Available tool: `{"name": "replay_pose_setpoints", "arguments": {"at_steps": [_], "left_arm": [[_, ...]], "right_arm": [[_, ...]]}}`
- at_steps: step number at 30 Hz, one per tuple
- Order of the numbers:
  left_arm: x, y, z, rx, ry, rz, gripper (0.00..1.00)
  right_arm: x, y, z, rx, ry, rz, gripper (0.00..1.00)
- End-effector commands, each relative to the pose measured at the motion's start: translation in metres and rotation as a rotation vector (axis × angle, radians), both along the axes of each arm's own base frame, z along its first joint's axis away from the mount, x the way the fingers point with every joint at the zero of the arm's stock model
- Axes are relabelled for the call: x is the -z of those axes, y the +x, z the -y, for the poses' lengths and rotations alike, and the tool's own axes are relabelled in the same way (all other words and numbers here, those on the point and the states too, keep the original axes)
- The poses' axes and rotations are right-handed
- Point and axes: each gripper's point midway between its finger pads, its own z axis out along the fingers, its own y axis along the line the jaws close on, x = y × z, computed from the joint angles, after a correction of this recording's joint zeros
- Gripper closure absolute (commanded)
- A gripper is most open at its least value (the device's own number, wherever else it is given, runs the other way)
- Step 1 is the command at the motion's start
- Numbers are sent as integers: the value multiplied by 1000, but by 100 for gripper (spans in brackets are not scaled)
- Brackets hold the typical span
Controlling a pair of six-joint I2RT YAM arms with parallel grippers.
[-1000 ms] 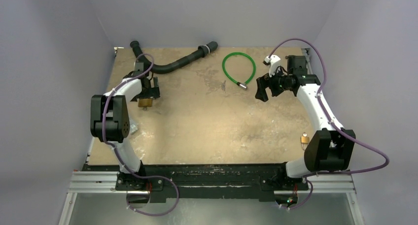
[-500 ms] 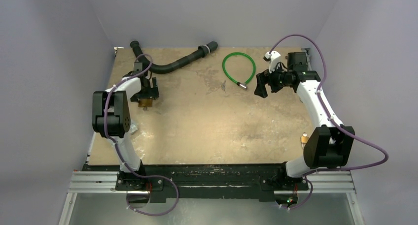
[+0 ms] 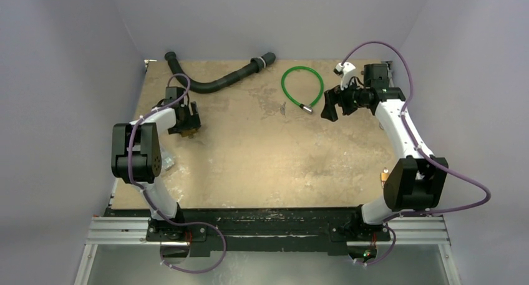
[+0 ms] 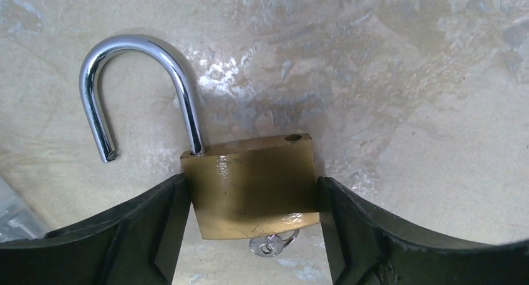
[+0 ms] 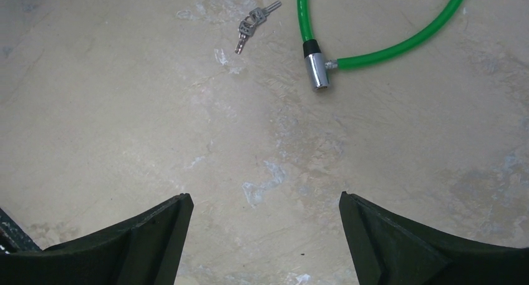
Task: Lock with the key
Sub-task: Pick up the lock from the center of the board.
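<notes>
A: How much is done?
B: At nine o'clock on the table [image 3: 262, 148], the lock [image 4: 249, 194] is clamped at both brass sides by the left gripper [image 4: 251, 180]. Its shackle [image 4: 134, 43] is swung open, and the key [image 4: 271, 242] appears seated at its six o'clock.
A: And at two o'clock?
B: The right gripper [image 5: 264, 199] is held wide and empty. Closing the shackle and turning the key are judged left.

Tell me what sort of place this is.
Probably a robotics lab test cell: a left arm and right arm bolted to an aluminium rail, plain grey walls boxing in a worn tabletop, and practice props such as a brass padlock and green cable loop.
</notes>
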Motion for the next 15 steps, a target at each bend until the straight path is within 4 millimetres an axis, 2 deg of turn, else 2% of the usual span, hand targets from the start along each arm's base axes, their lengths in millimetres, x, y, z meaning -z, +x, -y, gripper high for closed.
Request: {"name": "replay_pose_setpoints", "arguments": {"at_steps": [1, 5, 9, 11, 13, 15], "left_arm": [[19, -37, 29, -13, -120, -100, 28], [24, -38, 36, -16, -164, -100, 42], [10, -27, 74, 40, -244, -32, 63], [-4, -20, 95, 65, -280, 16, 78], [-18, -13, 117, 79, -328, 76, 84], [-29, -9, 137, 91, -370, 119, 85]], "right_arm": [[-21, 10, -6, -1, 44, 44, 1], [-30, 13, -10, 7, 81, 78, 1], [-37, 19, -20, 68, 188, 93, 1], [-34, 21, -27, 102, 258, 73, 1], [-33, 22, -33, 129, 329, 63, 1], [-27, 22, -39, 153, 389, 42, 1]]}}
